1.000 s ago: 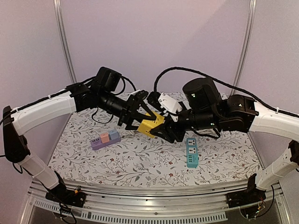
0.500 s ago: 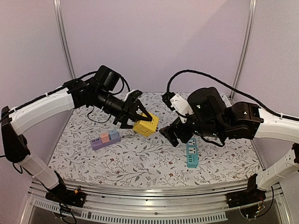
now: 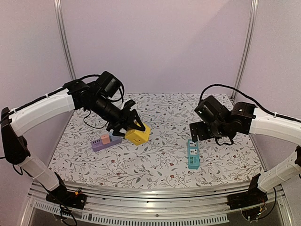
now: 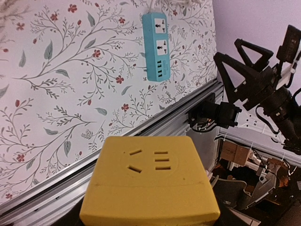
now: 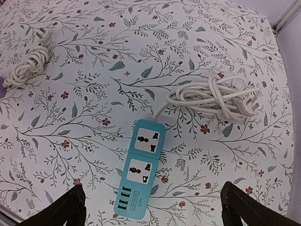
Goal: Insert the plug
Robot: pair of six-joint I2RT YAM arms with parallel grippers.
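Note:
My left gripper (image 3: 130, 128) is shut on a yellow cube socket (image 3: 138, 134), holding it well above the table beside a purple power strip (image 3: 106, 141). In the left wrist view the cube's (image 4: 149, 181) facing side shows bare slots, and my fingers are hidden behind it. My right gripper (image 3: 194, 133) hangs open and holds nothing, above a teal power strip (image 5: 141, 174), with its dark fingertips (image 5: 70, 207) spread wide on either side. A white plug (image 5: 248, 104) lies at the end of a coiled white cable (image 5: 211, 96) leading from the teal strip.
A second coiled white cable (image 5: 30, 63) lies on the floral tablecloth at the far left of the right wrist view. The teal strip (image 4: 156, 47) also shows in the left wrist view near the table's metal front rail (image 4: 155, 122).
My right gripper opened and drew back to the right, away from the yellow cube, and now hangs over the teal strip. My left arm carried the cube down and to the left.

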